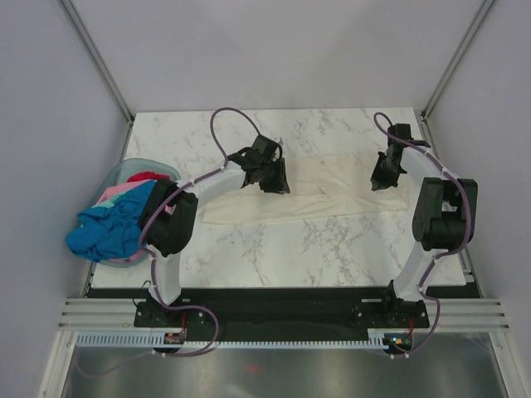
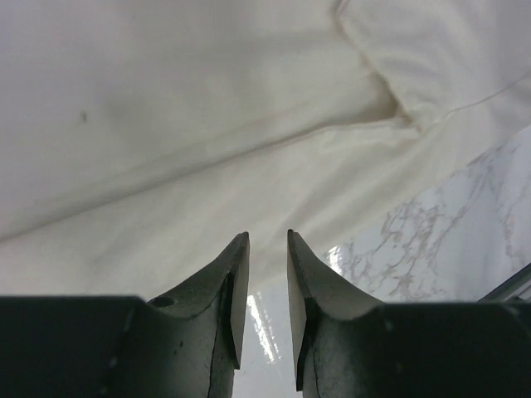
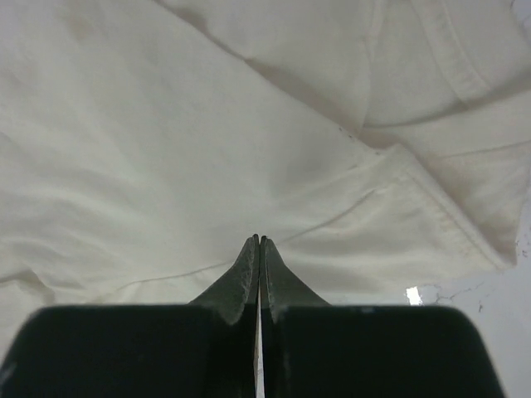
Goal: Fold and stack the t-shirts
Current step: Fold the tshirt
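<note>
cream-white t-shirt [image 1: 328, 199] lies as a long strip, left to right on the table [image 1: 332, 245], just beyond both arms. left gripper [image 2: 267, 238] is slightly parted at its near edge; right gripper [image 3: 260, 241] is pressed closed, pinching nothing visible.

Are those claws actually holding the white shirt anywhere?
The left gripper holds nothing; its fingers are apart near the cream t-shirt. The right gripper is shut at the cloth, but a pinch cannot be told.

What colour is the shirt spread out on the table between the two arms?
The shirt is plain cream-white, clearest in the top external view.
</note>
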You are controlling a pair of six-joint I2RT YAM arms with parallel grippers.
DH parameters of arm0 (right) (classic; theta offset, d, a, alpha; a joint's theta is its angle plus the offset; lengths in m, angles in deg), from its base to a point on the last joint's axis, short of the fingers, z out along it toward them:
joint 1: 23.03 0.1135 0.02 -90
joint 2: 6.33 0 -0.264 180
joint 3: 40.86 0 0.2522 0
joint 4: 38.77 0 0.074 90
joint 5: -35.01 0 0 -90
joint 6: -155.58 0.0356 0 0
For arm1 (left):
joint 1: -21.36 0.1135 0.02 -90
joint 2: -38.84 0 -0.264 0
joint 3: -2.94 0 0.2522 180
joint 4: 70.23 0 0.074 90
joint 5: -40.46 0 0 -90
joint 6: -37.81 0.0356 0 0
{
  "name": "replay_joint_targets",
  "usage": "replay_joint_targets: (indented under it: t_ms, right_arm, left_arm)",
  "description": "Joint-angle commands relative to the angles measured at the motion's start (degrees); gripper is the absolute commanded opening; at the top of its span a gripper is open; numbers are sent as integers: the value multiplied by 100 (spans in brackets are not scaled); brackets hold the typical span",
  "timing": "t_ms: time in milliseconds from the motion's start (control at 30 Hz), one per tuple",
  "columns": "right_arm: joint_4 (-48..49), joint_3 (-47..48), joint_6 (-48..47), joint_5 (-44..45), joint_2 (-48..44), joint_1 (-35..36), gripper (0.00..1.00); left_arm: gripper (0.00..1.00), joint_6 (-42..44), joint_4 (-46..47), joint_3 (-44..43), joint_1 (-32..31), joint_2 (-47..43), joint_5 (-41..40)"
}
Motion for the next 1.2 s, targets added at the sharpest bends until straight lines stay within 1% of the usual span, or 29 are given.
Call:
replay_joint_targets:
  t_ms: [0, 133, 233, 267, 367, 433, 533, 633, 767, 867, 1033, 1100, 1167]
  right_arm:
    - [-32, -286, 227, 379, -284, -28, 0]
    - [153, -506, 104, 792, -188, -45, 0]
    - [329, -690, -71, 1204, -65, -72, 0]
    - [529, -760, -98, 1311, -48, -72, 0]
    - [969, -1208, -116, 1321, -91, -63, 0]
    - [997, -1227, -116, 1417, -30, -63, 0]
    - [936, -1139, -116, 1584, -91, -63, 0]
    - [848, -1016, -54, 1488, -302, -63, 0]
    - [209, -534, 86, 1637, -487, -72, 0]
    - [-30, -453, 165, 1690, -654, -115, 0]
    - [-40, -708, 131, 1751, -786, -300, 0]
    - [188, -936, 104, 1751, -812, -326, 0]
    - [416, -1120, 86, 1777, -725, -388, 0]
  left_arm:
    - [32, 287, -98, 599, 6, -270, -298]
    - [32, 147, -134, 1136, 155, -297, -649]
    - [31, 14, -134, 1549, 322, -288, -729]
    - [30, -3, -142, 1629, 340, -262, -842]
    - [29, -170, -134, 1919, 349, -236, -1045]
    - [29, -337, -134, 2095, 340, -235, -1055]
    - [29, -416, -29, 2209, 332, -393, -1046]
    - [32, -355, -11, 2175, 332, -736, -993]
    - [34, -223, -98, 1981, 332, -1105, -958]
    - [36, -196, -90, 1972, 332, -1360, -923]
    - [37, -232, 86, 2077, 340, -1300, -642]
    - [37, -328, 235, 2191, 340, -1089, -484]
    - [36, -433, 235, 2270, 340, -913, -509]
